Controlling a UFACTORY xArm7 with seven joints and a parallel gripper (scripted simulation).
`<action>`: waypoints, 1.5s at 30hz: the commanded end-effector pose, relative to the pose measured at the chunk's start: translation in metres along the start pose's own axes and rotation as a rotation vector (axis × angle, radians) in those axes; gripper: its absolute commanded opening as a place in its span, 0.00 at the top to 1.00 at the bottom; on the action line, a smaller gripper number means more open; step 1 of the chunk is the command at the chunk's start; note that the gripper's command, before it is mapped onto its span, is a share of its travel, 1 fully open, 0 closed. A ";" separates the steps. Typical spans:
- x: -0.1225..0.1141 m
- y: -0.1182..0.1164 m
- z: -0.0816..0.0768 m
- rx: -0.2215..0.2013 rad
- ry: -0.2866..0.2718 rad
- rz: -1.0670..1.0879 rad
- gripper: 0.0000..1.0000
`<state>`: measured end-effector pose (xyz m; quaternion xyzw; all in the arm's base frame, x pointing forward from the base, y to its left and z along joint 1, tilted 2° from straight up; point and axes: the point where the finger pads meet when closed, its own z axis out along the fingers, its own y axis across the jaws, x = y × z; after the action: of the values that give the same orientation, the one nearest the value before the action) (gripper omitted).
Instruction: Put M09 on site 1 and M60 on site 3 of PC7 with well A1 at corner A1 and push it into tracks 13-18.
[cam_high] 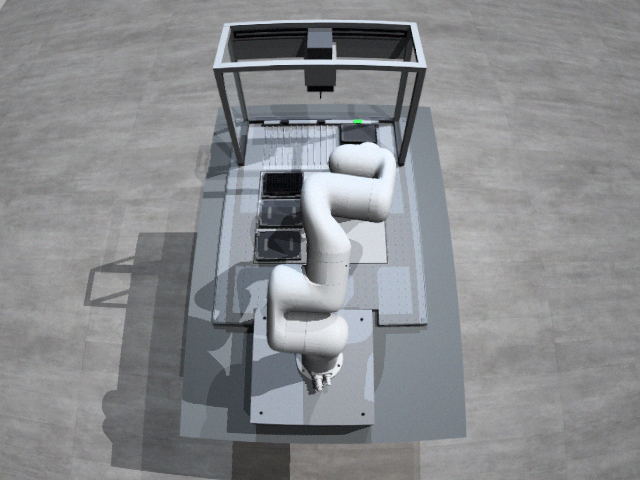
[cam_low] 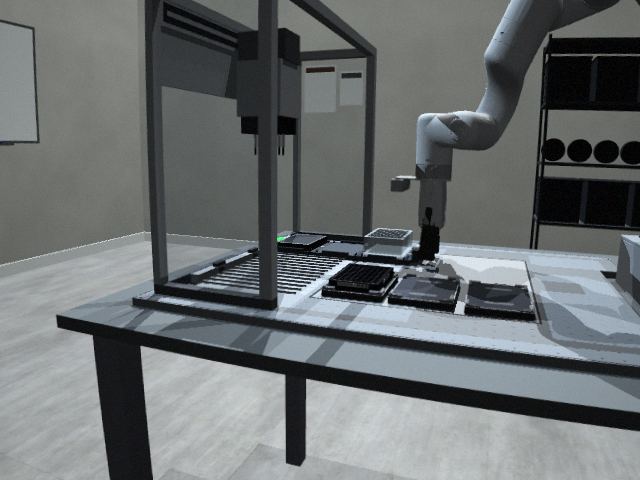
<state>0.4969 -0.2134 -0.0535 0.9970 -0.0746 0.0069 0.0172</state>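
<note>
The plate carrier PC7 [cam_low: 356, 249] lies in the right-hand tracks of the rails, and a green lamp [cam_high: 357, 121] is lit behind it, also seen in the side view [cam_low: 281, 238]. The flat dark plate M60 [cam_high: 357, 133] [cam_low: 306, 239] sits on the carrier's far site. The pale deep-well block M09 [cam_low: 388, 240] sits on the site nearest the handle. The middle site [cam_low: 341, 249] looks empty. M06 [cam_high: 281, 184] [cam_low: 361, 276], a dark 96-well plate, sits in the far nest. My gripper [cam_low: 429, 246] points down at the carrier's handle end, fingers open. The arm hides it in the overhead view.
Two empty nests [cam_low: 424, 290] [cam_low: 498, 298] stand in the row nearer the arm's base. The instrument's grey frame [cam_high: 320, 62] with a pipetting head [cam_low: 267, 82] spans the rails. The left tracks [cam_high: 297, 147] are empty. A black shelf [cam_low: 589, 144] stands behind.
</note>
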 end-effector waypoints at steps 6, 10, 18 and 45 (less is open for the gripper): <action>-0.005 0.000 -0.002 -0.001 0.004 0.000 0.18; -0.005 0.000 -0.002 -0.001 0.004 0.000 0.18; -0.005 0.000 -0.003 -0.001 0.004 0.000 0.18; -0.005 0.000 -0.043 -0.001 0.004 0.000 0.18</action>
<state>0.4898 -0.2111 -0.0184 0.9970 -0.0747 0.0069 0.0171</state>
